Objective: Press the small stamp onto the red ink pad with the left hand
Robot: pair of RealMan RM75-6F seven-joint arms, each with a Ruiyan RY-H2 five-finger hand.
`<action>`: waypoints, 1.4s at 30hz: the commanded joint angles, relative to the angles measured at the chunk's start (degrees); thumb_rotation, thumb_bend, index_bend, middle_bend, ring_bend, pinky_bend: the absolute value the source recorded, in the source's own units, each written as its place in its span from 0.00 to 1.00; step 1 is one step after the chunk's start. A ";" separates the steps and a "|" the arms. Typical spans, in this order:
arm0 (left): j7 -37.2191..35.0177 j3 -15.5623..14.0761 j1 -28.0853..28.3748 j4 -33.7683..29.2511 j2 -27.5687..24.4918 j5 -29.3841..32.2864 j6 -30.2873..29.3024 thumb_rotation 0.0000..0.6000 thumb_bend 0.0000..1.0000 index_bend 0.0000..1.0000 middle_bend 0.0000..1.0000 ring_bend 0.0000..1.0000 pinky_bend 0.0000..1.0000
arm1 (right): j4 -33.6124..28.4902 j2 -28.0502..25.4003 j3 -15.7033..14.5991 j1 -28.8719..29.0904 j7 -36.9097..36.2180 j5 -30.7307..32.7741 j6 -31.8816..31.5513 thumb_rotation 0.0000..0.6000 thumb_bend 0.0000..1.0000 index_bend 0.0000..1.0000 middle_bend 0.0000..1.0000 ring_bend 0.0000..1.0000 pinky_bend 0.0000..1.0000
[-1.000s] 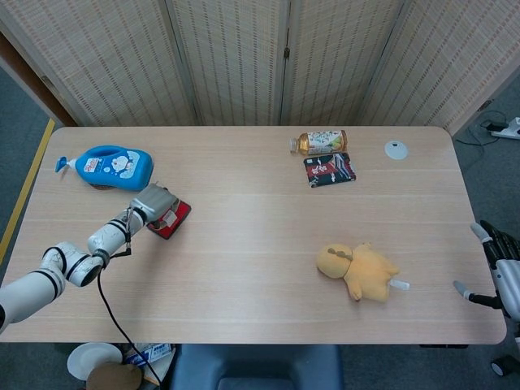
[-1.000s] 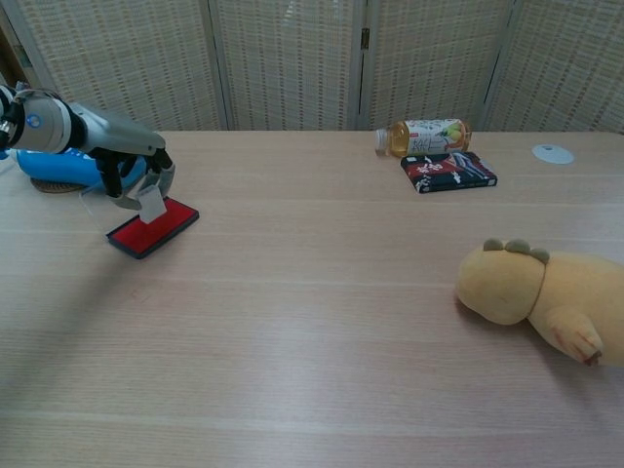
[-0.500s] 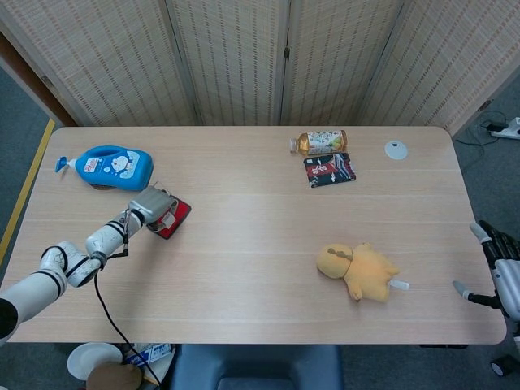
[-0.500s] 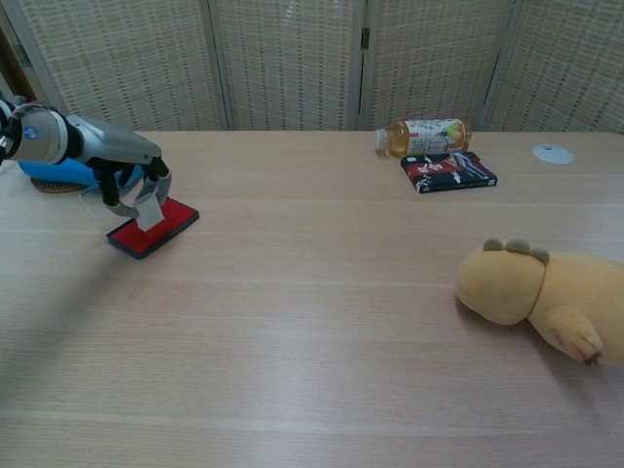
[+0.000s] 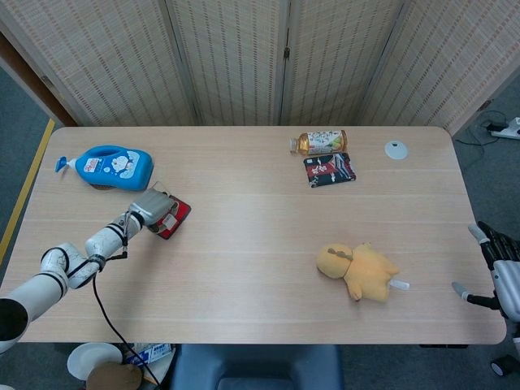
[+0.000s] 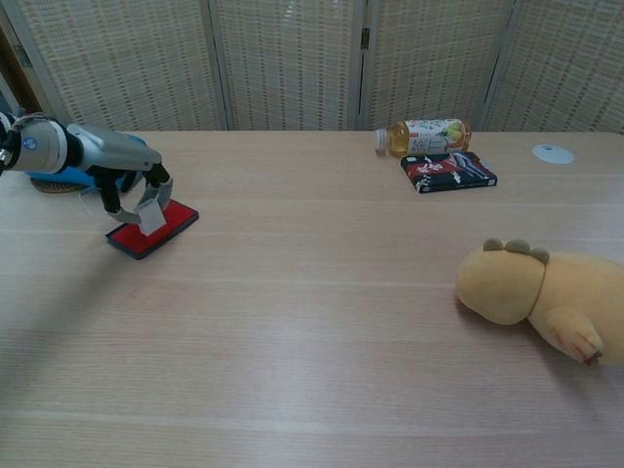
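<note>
1. head view: the left hand (image 5: 153, 207) sits near the table's (image 5: 244, 268) left edge, fingers closed around the small stamp (image 5: 168, 218), which is over the red ink pad (image 5: 176, 218); from above it cannot be told whether stamp and pad touch. the right hand (image 5: 502, 272) hangs off the table's right edge with fingers apart, holding nothing.

2. head view, room: a blue bottle (image 5: 108, 166) lies just behind the left hand toward the far left corner. a drink bottle (image 5: 318, 142), a dark packet (image 5: 330, 169) and a white disc (image 5: 396, 149) sit near the far edge, and a plush toy (image 5: 357, 270) toward the near right; all are well apart from the pad.

3. chest view: the left hand (image 6: 132, 185) pinches the small stamp (image 6: 151, 217), its lower end on or just above the red ink pad (image 6: 152, 229) near the pad's left part. the stamp looks slightly tilted.

4. risks, as a judgement: a tilted press may ink only one edge. pushing off-centre could tip or slide the light pad. lifting backward may knock the blue bottle (image 6: 60, 174). open wood lies to the right and toward the near edge.
</note>
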State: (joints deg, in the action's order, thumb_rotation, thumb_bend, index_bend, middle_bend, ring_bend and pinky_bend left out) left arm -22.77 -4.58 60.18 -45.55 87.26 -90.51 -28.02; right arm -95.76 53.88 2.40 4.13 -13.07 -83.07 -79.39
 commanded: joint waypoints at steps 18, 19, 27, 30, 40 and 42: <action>8.97 2.48 -0.85 -12.43 -7.62 3.73 -3.21 1.00 0.33 0.65 0.50 0.28 0.40 | -0.48 -0.66 -0.65 -1.23 -1.05 -3.11 -2.84 1.00 0.19 0.00 0.00 0.00 0.00; 10.56 2.84 -0.90 -14.36 -8.71 4.42 -3.20 1.00 0.33 0.65 0.50 0.28 0.40 | -0.49 -0.73 -0.73 -1.38 -1.25 -3.41 -3.18 1.00 0.19 0.00 0.00 0.00 0.00; 29.22 4.67 -4.12 -30.18 -15.52 15.64 -5.56 1.00 0.33 0.65 0.50 0.28 0.40 | 0.06 -1.44 -1.78 -1.12 -4.10 -6.09 -2.88 1.00 0.19 0.00 0.00 0.00 0.00; 36.57 4.52 -5.98 -34.49 -16.31 21.28 -8.76 1.00 0.33 0.65 0.50 0.28 0.40 | 0.48 -1.72 -2.34 -0.78 -5.31 -7.30 -2.39 1.00 0.19 0.00 0.00 0.00 0.00; 50.55 3.07 -10.43 -41.46 -15.00 30.59 -18.94 1.00 0.33 0.65 0.50 0.28 0.40 | 0.74 -2.04 -3.82 -0.43 -6.69 -10.70 -2.64 1.00 0.19 0.00 0.00 0.00 0.00; 52.27 2.34 -11.56 -41.44 -13.94 31.26 -20.62 1.00 0.33 0.65 0.50 0.28 0.40 | 0.68 -2.08 -4.30 -0.47 -6.71 -11.94 -3.10 1.00 0.19 0.00 0.00 0.00 0.00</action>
State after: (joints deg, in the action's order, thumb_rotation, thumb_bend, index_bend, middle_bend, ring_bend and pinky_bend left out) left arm 28.36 -1.60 49.61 -86.71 72.50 -59.99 -47.44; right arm -95.04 51.84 -1.62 3.66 -19.76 -94.44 -82.23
